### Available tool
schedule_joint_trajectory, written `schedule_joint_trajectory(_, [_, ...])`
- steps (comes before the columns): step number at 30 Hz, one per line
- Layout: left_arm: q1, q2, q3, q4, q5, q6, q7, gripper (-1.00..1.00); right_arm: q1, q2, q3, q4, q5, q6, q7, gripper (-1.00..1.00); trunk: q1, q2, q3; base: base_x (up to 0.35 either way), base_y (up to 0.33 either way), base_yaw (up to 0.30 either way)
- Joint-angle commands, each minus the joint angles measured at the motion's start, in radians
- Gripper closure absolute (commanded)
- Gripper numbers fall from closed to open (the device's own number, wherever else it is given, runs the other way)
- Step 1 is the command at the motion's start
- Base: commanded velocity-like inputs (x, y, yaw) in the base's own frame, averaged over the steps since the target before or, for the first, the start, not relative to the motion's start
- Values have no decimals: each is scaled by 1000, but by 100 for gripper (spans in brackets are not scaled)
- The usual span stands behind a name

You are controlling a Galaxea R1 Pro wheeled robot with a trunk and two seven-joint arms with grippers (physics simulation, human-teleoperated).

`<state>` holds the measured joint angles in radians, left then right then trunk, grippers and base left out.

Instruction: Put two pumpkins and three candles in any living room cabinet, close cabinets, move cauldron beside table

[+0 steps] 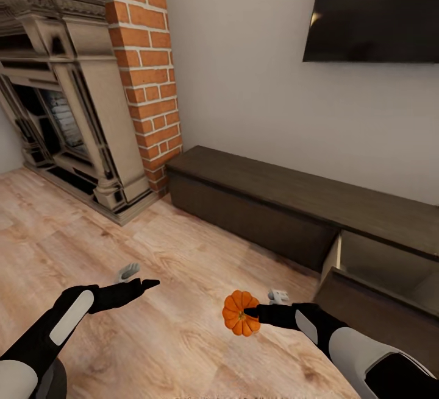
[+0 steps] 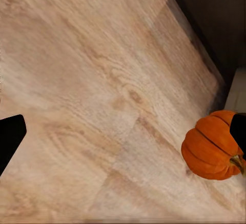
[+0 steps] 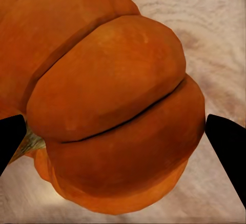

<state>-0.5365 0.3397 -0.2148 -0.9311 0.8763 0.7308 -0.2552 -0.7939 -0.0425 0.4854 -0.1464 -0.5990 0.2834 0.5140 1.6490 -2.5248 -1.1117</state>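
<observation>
The right end effector (image 1: 251, 314) grips a pumpkin (image 1: 239, 313) above the floor; beyond it the cabinet (image 1: 292, 201) stands open. The left end effector (image 1: 146, 283) is empty, its opening unclear. No item appears stored yet.

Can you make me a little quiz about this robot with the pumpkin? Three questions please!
1. True or false: the pumpkin is lying on the wooden floor.
2. Which gripper has the pumpkin? A) left gripper B) right gripper
3. Fill in: the open compartment of the cabinet is at its ____ end in the head view.

Key:
1. False, it is held up above the floor.
2. B. The left gripper holds nothing.
3. Right. Its pale inside shows there.
</observation>
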Motion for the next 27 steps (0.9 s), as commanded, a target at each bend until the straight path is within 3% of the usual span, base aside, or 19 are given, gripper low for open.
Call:
schedule_joint_trajectory(1, [0,1,-2,0,0,1,-3,-100,-1,0,4,-1,-8,7,1,100,0,0,0,-132,252,-218])
schedule_joint_trajectory(10, [0,1,-2,1,0,1,-2,-100,-1,0,5,-1,-8,8,-1,100,0,0,12,-108,268,-218])
schedule_joint_trajectory(18, [0,1,-2,14,0,-2,-2,-100,-1,0,5,-1,-8,7,0,100,0,0,21,-11,23,-201])
schedule_joint_trajectory(27, [0,1,-31,26,0,-2,-1,-100,-1,0,5,-1,-8,7,-6,100,-4,2,61,0,0,-115])
